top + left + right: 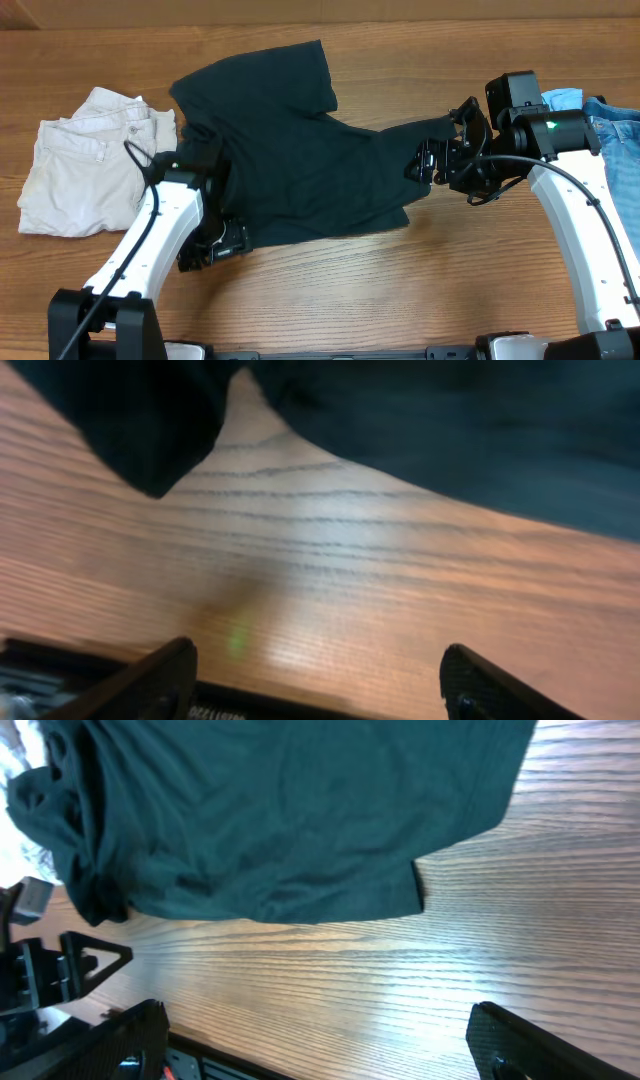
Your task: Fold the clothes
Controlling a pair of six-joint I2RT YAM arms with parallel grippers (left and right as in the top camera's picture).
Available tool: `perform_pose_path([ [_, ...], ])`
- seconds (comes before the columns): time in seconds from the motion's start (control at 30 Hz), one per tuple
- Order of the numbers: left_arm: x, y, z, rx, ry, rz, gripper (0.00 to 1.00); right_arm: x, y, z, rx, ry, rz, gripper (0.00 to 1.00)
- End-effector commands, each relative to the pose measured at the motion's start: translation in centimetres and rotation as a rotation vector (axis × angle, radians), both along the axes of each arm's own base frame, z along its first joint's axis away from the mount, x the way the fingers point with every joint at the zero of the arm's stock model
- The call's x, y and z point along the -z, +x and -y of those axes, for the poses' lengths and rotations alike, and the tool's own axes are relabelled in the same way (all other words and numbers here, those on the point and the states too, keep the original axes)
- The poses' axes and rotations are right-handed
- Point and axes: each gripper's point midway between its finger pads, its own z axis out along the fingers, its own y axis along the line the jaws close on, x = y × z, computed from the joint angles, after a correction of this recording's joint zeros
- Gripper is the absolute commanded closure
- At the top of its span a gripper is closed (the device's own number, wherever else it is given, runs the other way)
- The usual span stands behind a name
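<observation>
The black-navy T-shirt (300, 150) lies crumpled across the middle of the table, one sleeve pointing to the back; no letters show. My left gripper (222, 242) is open and empty at the shirt's front left corner, with the shirt's edge (450, 430) just beyond its fingers (315, 680). My right gripper (428, 162) is open and empty at the shirt's right edge, over bare wood. In the right wrist view the shirt (290, 810) fills the top, with its hem corner ahead of the open fingers (320, 1040).
Cream-white shorts (85, 160) lie at the far left. Blue denim jeans (610, 120) lie at the right edge behind the right arm. Bare wooden table (330, 290) lies in front of the shirt.
</observation>
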Motion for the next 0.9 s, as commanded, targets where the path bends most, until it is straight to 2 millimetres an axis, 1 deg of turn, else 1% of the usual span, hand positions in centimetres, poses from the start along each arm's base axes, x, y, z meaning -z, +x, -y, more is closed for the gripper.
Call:
perform_pose_path([
  [0.0,2.6,-1.3,-0.3,-0.160,-0.046,-0.004,0.18,-0.2,0.1,0.5,0.010,-0.021,0.010,0.00],
  [0.1,3.8,-1.4,-0.5,-0.149,-0.052,0.013,0.13,-0.3,0.4,0.4,0.022,-0.018,0.017,0.00],
  [0.13,4.3,-1.1,-0.5,-0.124,-0.059,0.035,0.12,-0.3,0.7,0.4,0.034,-0.015,0.021,0.00],
  [0.17,4.9,-0.3,-0.4,-0.085,-0.071,0.080,0.12,-0.4,0.9,0.4,0.036,-0.012,0.032,0.00],
  [0.2,5.2,0.7,-0.4,-0.041,-0.080,0.125,0.13,-0.4,1.1,0.4,0.037,-0.012,0.038,0.00],
  [0.27,5.3,1.7,-0.3,0.003,-0.086,0.166,0.15,-0.4,1.1,0.4,0.036,-0.012,0.040,0.00],
  [0.4,5.3,3.8,-1.0,0.051,-0.051,0.253,0.27,-0.4,1.2,0.4,0.036,-0.012,0.043,0.00],
  [0.43,5.2,4.4,-0.8,0.071,-0.059,0.279,0.32,-0.5,1.2,0.4,0.036,-0.012,0.044,0.00],
  [0.5,5.1,5.1,-0.1,0.115,-0.104,0.310,0.52,-0.5,1.3,0.4,0.036,-0.011,0.047,0.00],
  [0.53,5.1,5.3,0.4,0.145,-0.133,0.320,0.66,-0.5,1.3,0.4,0.036,-0.012,0.048,0.00],
  [0.57,5.0,5.3,0.8,0.173,-0.157,0.323,0.87,-0.5,1.3,0.4,0.036,-0.011,0.050,0.00],
  [0.6,5.0,5.2,0.9,0.175,-0.160,0.320,0.95,-0.5,1.3,0.4,0.036,-0.011,0.051,0.00],
  [0.67,4.9,5.0,1.2,0.182,-0.183,0.314,0.96,-0.5,1.5,0.4,0.037,-0.014,0.056,0.00],
  [0.73,4.0,5.2,1.9,0.184,-0.224,0.305,0.96,-0.4,1.6,0.8,0.043,-0.037,0.061,0.00],
  [0.8,2.1,5.9,1.9,0.185,-0.224,0.306,0.96,-0.3,1.6,1.0,0.046,-0.052,0.062,0.00],
  [0.83,0.4,6.8,2.1,0.201,-0.227,0.322,0.96,-0.3,1.7,1.0,0.047,-0.053,0.063,0.00],
  [0.87,-2.0,7.9,2.1,0.222,-0.226,0.350,0.96,-0.2,1.7,1.0,0.047,-0.053,0.062,0.00],
])
